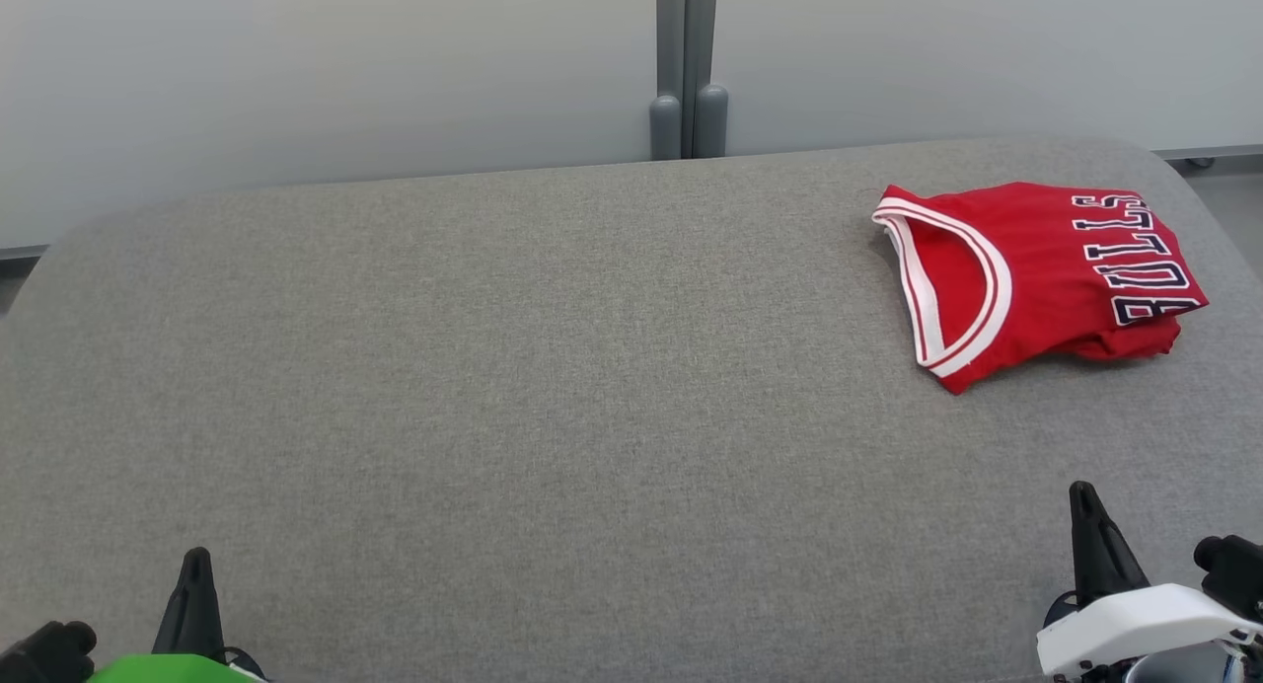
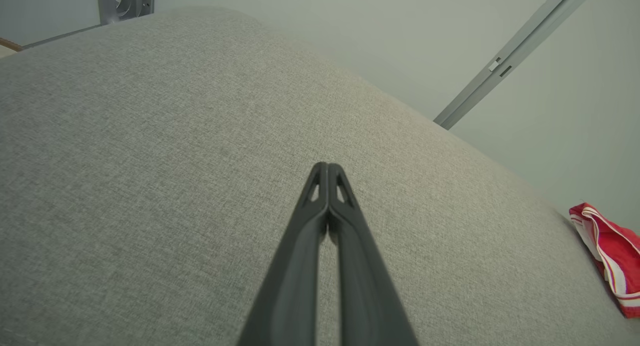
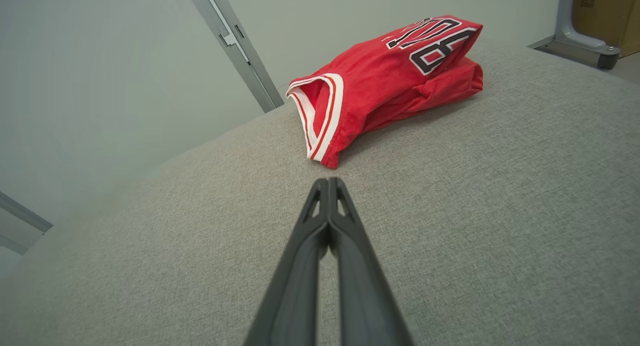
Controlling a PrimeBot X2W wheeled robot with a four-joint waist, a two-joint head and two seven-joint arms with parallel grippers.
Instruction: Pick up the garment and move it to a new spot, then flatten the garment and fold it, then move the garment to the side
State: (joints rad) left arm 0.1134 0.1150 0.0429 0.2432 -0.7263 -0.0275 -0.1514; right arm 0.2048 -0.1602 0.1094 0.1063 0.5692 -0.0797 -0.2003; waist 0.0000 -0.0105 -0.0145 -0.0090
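- The left gripper (image 1: 195,563) sits at the near left of the head view, with a green cover (image 1: 168,669) at its base. Its jaws are pressed together tip to tip with nothing between them, as the left wrist view (image 2: 327,168) also shows.
- A grey woven-fabric bench (image 1: 553,367) with rounded far corners spreads out ahead. From its left edge through the middle and on to the near right it is bare cloth.
- Behind the far edge stands a pale wall, with a grey upright post (image 1: 688,61) at the middle.
- The red sleeveless jersey (image 1: 1046,268), with white-striped trim and dark white-outlined lettering, lies folded in a compact bundle on the far right of the bench. It is close to the right edge. The trimmed opening faces left and the lettering runs along its right side.
- The right gripper (image 1: 1083,497) is at the near right under a white cover (image 1: 1135,624). Its jaws are closed on nothing and are well apart from the jersey, which lies farther out.
- The left wrist view catches a strip of the jersey's trimmed edge (image 2: 612,256) at its right border.
- The right wrist view (image 3: 327,183) shows the jersey's stacked layers (image 3: 380,81) from the side, which the head view flattens.
- That view also shows a grey metal foot (image 3: 575,41) and a brown cardboard box (image 3: 602,11) beyond the bench.
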